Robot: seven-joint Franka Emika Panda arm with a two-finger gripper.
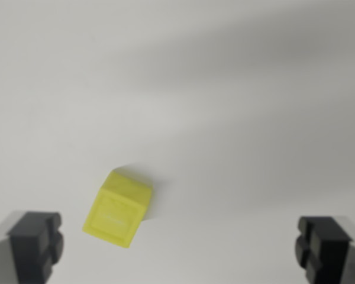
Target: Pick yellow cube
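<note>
- Yellow cube (118, 207) lies on the pale counter (236, 118), turned at an angle, between the pincer's fingers and nearer the one at the wrist view's left.
- Pincer (180, 248) is spread wide, grasping nothing; both dark fingertips (36, 242) stand clear of the cube.

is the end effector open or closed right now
Open. In the wrist view the end effector has its two dark fingers far apart at the bottom corners, and the yellow cube lies ungripped between them.
</note>
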